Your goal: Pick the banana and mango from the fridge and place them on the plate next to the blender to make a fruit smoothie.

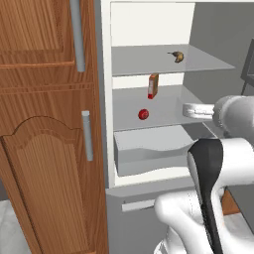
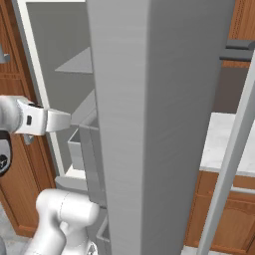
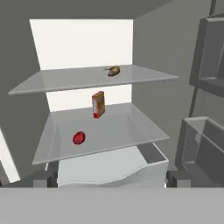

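The fridge (image 1: 106, 99) stands open. On its upper shelf lies the banana (image 1: 177, 56) (image 3: 114, 71), small and brownish-yellow. The glossy red mango (image 1: 143, 114) (image 3: 79, 138) rests near the front left of the middle shelf. My gripper (image 1: 185, 110) (image 3: 110, 179) hovers at the fridge opening, level with the middle shelf and to the right of the mango, apart from it. Its fingertips (image 3: 43, 178) stand wide open with nothing between them. In the right base view the hand (image 2: 50, 121) reaches in past the fridge door. The plate and the blender are out of view.
An upright orange-red carton (image 1: 153, 86) (image 3: 98, 104) stands at the back of the middle shelf. A pale grey drawer (image 3: 111, 168) sits below it. Door bins (image 3: 205, 144) hang to the right. A wooden cabinet (image 1: 44, 149) flanks the fridge's left; the open door (image 2: 154, 124) blocks the right.
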